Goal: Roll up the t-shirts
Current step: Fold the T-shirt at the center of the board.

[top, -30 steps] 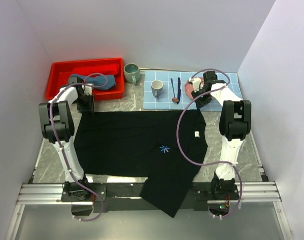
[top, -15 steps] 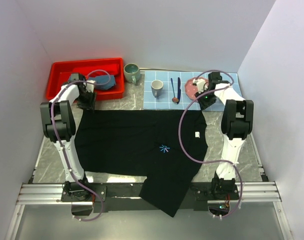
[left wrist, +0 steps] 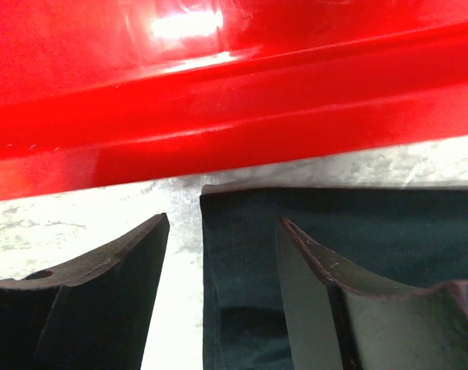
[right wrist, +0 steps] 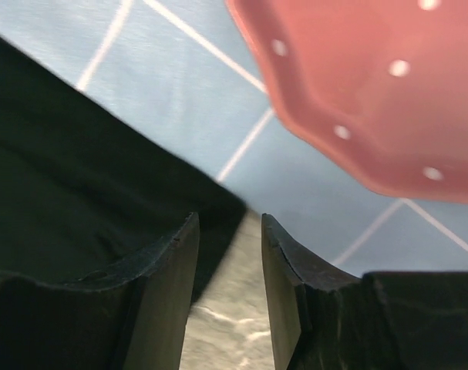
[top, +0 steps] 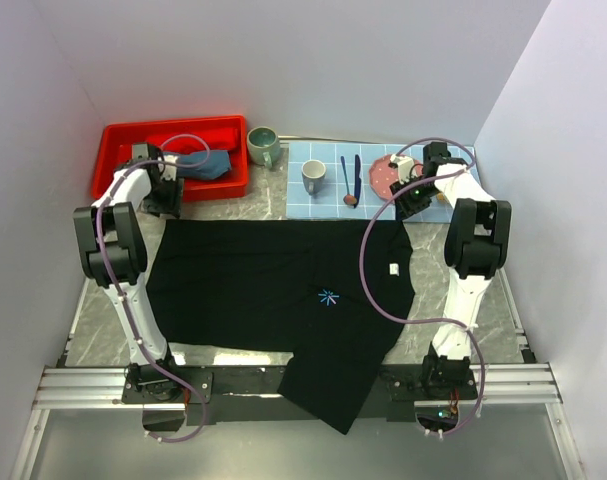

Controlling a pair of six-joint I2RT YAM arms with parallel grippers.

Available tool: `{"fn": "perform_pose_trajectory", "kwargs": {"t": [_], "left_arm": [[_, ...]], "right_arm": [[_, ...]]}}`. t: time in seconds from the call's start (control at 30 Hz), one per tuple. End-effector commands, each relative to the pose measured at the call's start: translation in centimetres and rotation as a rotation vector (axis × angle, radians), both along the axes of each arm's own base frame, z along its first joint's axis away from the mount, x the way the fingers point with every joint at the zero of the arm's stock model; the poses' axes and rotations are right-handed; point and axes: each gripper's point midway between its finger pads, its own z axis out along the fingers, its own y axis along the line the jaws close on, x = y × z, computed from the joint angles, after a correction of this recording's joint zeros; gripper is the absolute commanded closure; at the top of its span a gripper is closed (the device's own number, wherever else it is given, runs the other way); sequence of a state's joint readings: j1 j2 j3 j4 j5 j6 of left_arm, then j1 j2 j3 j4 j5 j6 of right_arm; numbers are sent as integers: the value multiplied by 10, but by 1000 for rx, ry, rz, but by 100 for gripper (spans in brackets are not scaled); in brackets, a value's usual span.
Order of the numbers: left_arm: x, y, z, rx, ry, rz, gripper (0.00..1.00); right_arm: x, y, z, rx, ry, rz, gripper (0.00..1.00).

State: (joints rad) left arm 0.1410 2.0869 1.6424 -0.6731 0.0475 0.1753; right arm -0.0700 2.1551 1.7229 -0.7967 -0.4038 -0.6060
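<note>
**Two claws open at the far corners of the black t-shirt**

Seen from above, the black t-shirt (top: 273, 285) lies spread flat across the middle of the desk (top: 238, 208). Its small light-blue starburst logo (top: 329, 297) faces up, and a white tag (top: 393, 267) shows near its right side. One dark flap reaches past the desk's near edge, between the two arm bases. The slate-blue rolled t-shirt (top: 205, 165) sits inside the red tray (top: 118, 135) at the far left.

The left claw (top: 166, 198) hangs at the black shirt's far left corner, just in front of the tray. Its wrist view shows the fingers (left wrist: 102, 301) clearly apart. The corner of the cloth lies flat on the desk below the gap, with the tray's red wall just beyond. Nothing is clamped.

The right claw (top: 413, 198) hangs at the shirt's far right corner, beside the pink dotted plate (top: 380, 178) on the blue-checked placemat (top: 328, 205). In its wrist view the fingers stand a narrower gap apart, holding nothing. Bare desk shows between them, the shirt's corner reaches into the gap, and the plate lies ahead to the right.

A green mug (top: 263, 146) stands between tray and placemat. A grey mug (top: 314, 176) and two blue-handled utensils (top: 347, 178) rest on the placemat.
</note>
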Motion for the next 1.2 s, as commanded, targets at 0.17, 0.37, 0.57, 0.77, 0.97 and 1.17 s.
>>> {"fn": "perform_pose_trajectory", "kwargs": {"t": [0.17,0.37,0.57,0.77,0.97,1.17], "left_arm": [[-1,6,-19,11,31,24,54],[2,4,-23,2,38,0,77],[2,3,-21,-3,34,-8,99],[13,-1,14,-15,-70,-43,99],[25,-2,32,-13,-132,-53,99],[41,2,36,-5,-160,-38,99]], "right_arm": [[1,12,-7,61,59,-4,55],[1,11,-13,42,76,-4,62],[1,9,-11,36,53,-1,94],[27,9,32,35,-121,-20,100],[45,3,52,12,-203,-35,100],[61,-6,50,-16,-222,-65,100]]}}
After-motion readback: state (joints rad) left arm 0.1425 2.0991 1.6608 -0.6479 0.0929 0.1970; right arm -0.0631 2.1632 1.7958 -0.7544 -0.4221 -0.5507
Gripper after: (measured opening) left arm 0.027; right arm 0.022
